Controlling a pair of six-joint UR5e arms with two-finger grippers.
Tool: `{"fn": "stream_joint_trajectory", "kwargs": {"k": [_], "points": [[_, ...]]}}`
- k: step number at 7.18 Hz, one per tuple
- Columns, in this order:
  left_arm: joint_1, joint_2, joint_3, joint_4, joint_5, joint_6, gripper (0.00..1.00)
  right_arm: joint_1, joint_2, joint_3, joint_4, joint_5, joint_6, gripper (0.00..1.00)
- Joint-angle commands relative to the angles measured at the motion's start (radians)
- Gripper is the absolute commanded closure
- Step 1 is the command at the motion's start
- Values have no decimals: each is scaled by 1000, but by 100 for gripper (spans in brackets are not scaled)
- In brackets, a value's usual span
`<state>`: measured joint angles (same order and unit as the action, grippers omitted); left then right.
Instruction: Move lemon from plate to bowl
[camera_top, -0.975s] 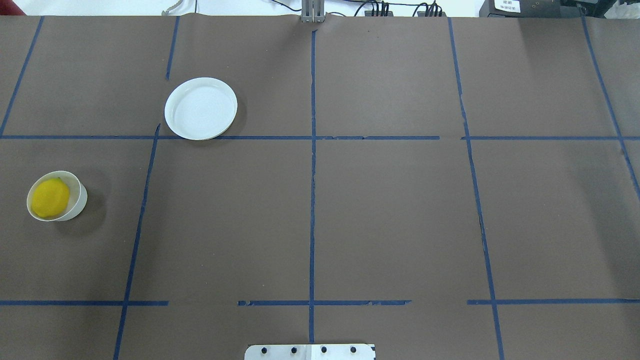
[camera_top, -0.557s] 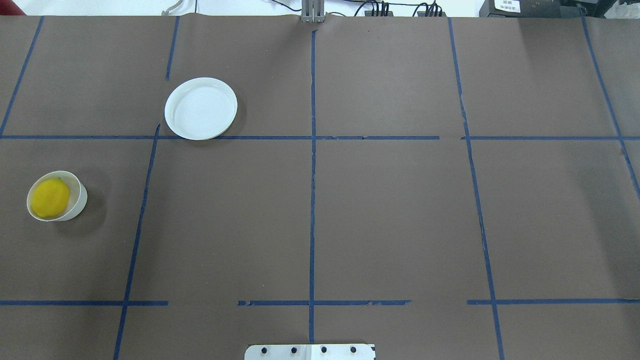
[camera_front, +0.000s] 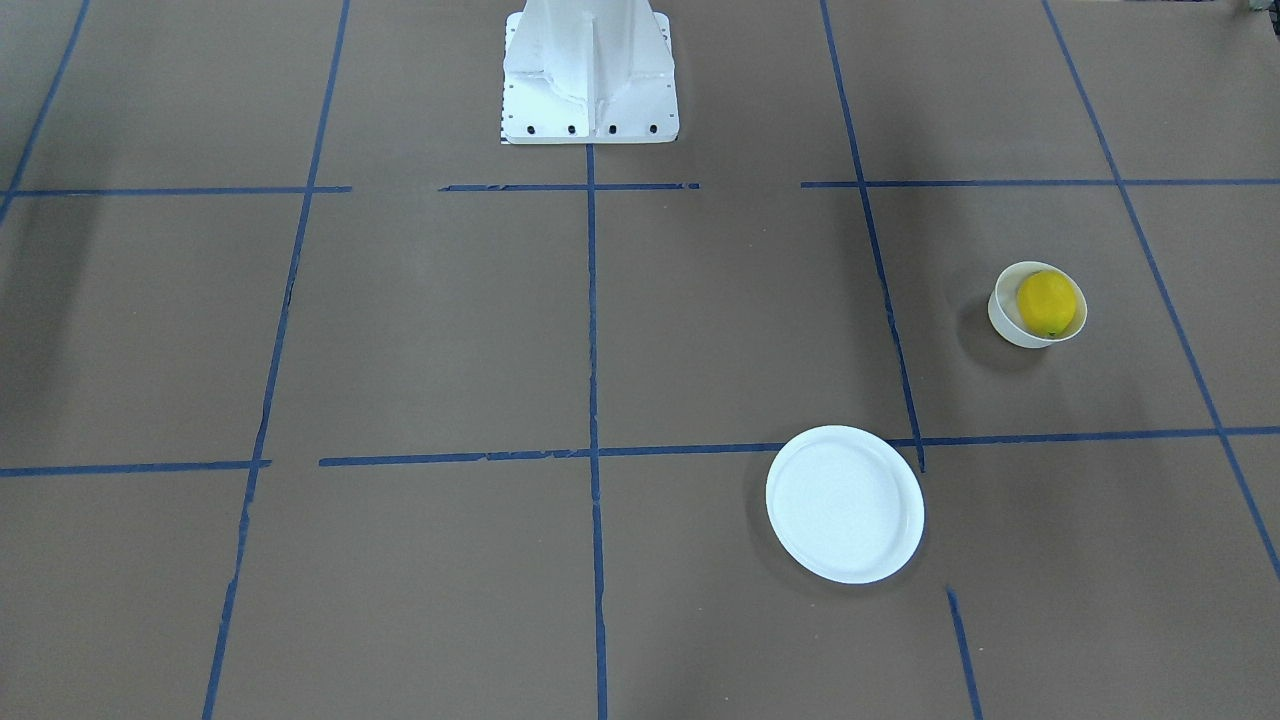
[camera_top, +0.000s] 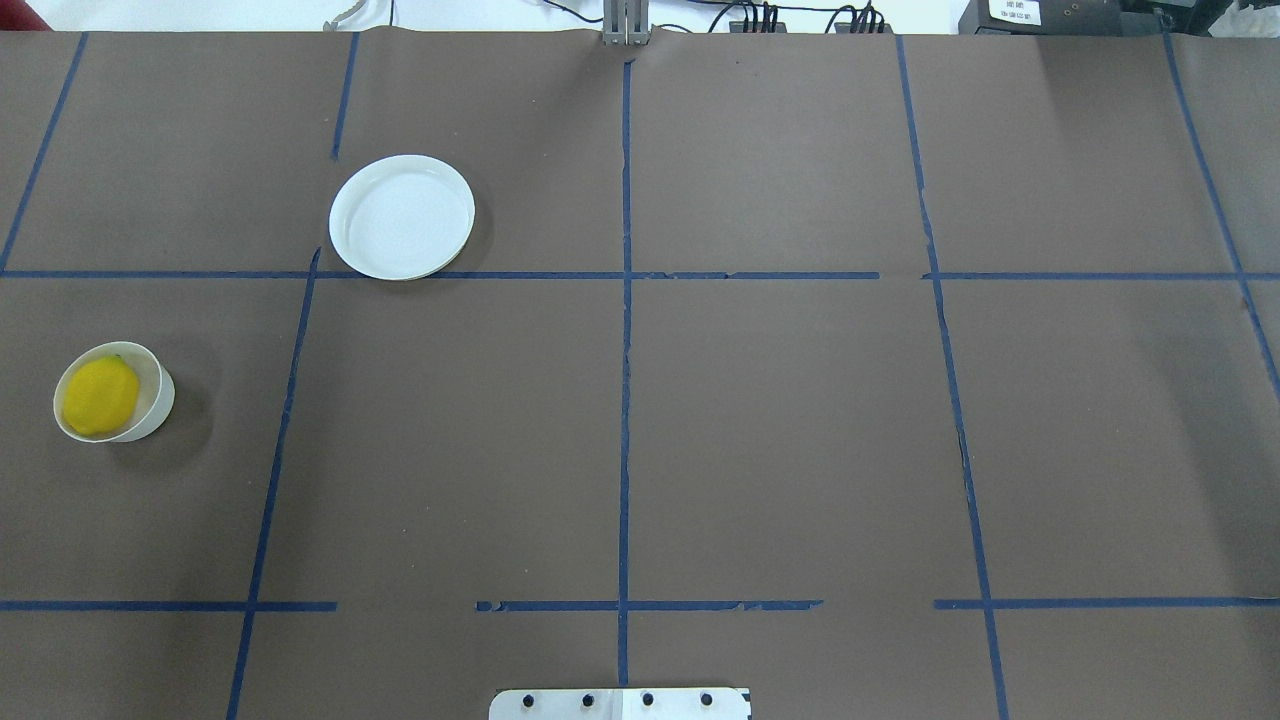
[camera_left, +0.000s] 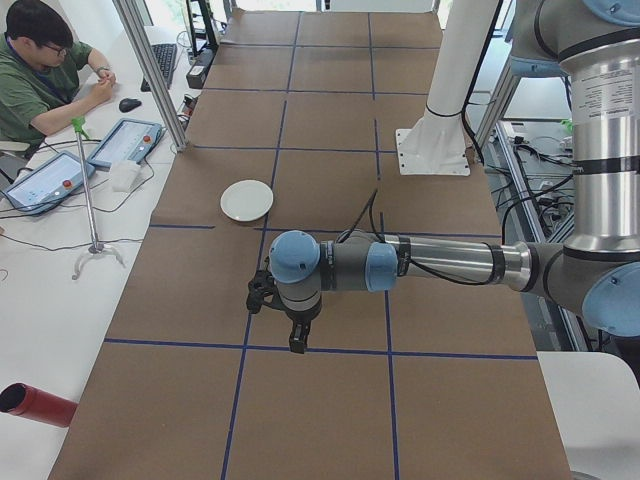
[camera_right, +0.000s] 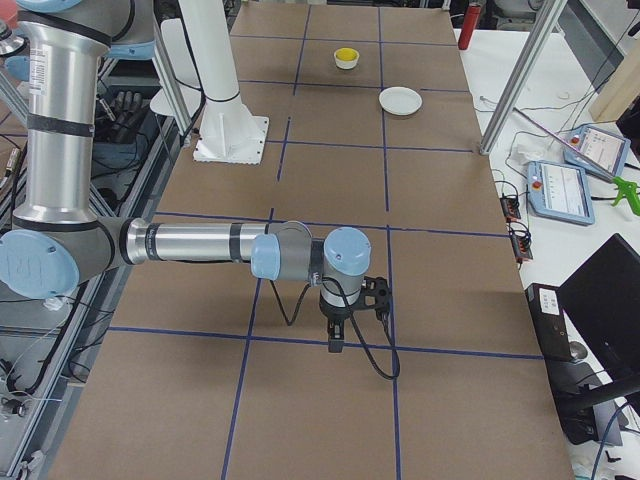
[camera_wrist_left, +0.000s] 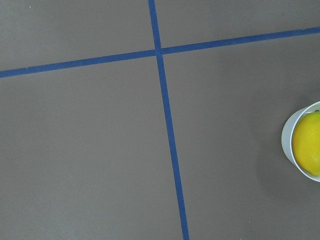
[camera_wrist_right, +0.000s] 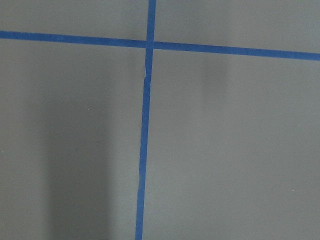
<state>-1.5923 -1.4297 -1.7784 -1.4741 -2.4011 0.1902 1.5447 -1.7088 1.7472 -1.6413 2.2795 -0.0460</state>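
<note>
The yellow lemon (camera_top: 100, 396) lies inside the small off-white bowl (camera_top: 155, 400) at the table's left; both also show in the front view, the lemon (camera_front: 1048, 303) in the bowl (camera_front: 1005, 318), and at the right edge of the left wrist view (camera_wrist_left: 309, 144). The flat white plate (camera_top: 402, 216) lies bare farther back, also in the front view (camera_front: 845, 503). My left gripper (camera_left: 296, 343) hangs above the table near the bowl's end; I cannot tell whether it is open or shut. My right gripper (camera_right: 335, 343) hangs above the other end; I cannot tell its state either.
Brown paper with blue tape lines (camera_top: 625, 400) covers the table. The robot's white base (camera_front: 588, 70) stands at the near middle edge. An operator (camera_left: 40, 75) sits at a side desk with tablets. A red cylinder (camera_left: 35, 404) lies beside the table.
</note>
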Motion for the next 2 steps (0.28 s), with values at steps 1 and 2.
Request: {"fn": "stream_joint_trajectory", "kwargs": {"k": [1, 2], "points": [[0, 0, 1, 0, 0, 0, 0, 0, 0, 0, 0, 0, 0, 0], [0, 0, 1, 0, 0, -2, 0, 0, 0, 0, 0, 0, 0, 0]]}}
